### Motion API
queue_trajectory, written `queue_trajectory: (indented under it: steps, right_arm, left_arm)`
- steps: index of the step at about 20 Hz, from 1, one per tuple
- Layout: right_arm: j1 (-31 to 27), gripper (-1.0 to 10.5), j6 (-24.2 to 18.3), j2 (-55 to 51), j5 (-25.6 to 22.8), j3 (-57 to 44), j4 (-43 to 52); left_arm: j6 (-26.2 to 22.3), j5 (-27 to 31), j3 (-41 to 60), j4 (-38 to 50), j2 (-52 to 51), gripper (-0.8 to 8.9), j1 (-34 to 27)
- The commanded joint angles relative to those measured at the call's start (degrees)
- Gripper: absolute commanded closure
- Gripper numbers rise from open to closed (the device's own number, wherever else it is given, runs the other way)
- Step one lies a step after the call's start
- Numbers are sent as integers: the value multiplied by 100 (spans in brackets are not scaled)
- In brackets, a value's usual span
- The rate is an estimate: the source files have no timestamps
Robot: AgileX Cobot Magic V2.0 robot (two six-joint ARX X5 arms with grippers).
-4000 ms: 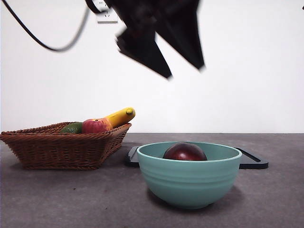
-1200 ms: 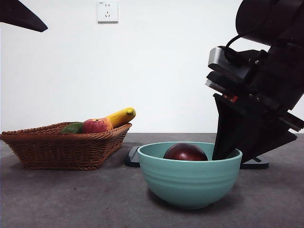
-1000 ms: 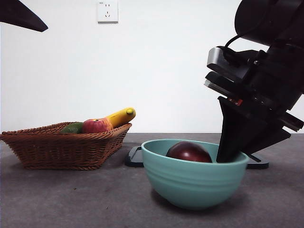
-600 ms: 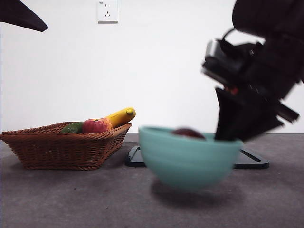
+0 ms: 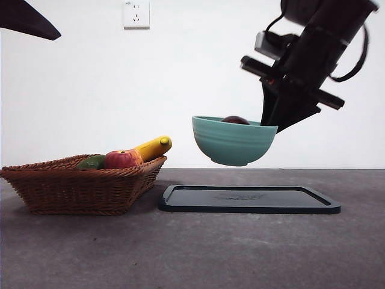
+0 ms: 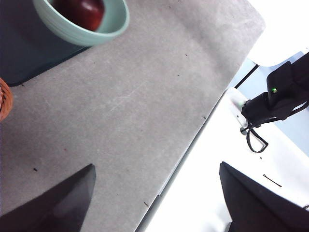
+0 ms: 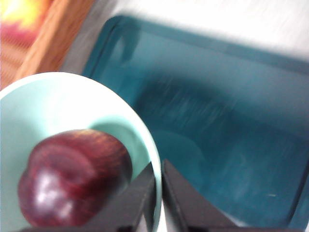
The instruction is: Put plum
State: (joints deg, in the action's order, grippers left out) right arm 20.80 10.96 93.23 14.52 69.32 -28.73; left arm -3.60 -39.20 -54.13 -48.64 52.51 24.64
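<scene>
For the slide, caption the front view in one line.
Right tool clamps the rim of the teal bowl holding the plum, in the air over the dark tray.

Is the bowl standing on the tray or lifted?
Lifted: the bowl hangs above the tray, right claw gripping its rim.

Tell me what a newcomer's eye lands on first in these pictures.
First, the teal bowl hanging in mid-air above the dark tray, with the plum inside it. The right gripper pinches the bowl's rim, one of the fingers inside and one outside. At the left stands the wicker basket with an apple, a banana and a green fruit; the left gripper waits open, away from them.
</scene>
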Motion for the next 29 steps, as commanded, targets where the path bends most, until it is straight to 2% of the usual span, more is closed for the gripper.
queue_trajectory:
  steps: [1,7,13,15,16,18,20,22,24,29]
  right_arm:
    - [-122,938,-120,542,-2,476,28]
    - [-302,938,-247,1550,-155,944,164]
    - [-304,927,-247,1690,-153,944,149]
    - [-306,771,-188,1644,-155,946,142]
    - [-308,763,-177,1556,-157,955,122]
    - [-339,762,-184,1207,-398,955,22]
    - [-376,762,-273,621,-407,955,-267]
    - [-369,762,-439,-162,-341,955,-710]
    - [-365,762,-588,-1003,-59,955,-1226]
    - [-361,763,-658,-2470,-31,872,-2103]
  left_arm:
    - [-85,-26,-46,31,33,409,24]
    - [-87,-26,-46,24,33,409,24]
    - [-83,-26,-46,20,33,409,24]
    - [-85,-26,-46,24,33,409,24]
    - [-85,-26,-46,22,33,409,24]
    - [-85,-26,-46,24,33,409,24]
    - [-87,-26,-46,31,33,409,24]
    - [-90,-26,-46,63,33,409,24]
    - [-90,-26,-46,63,33,409,24]
    - [-90,-26,-46,66,33,409,24]
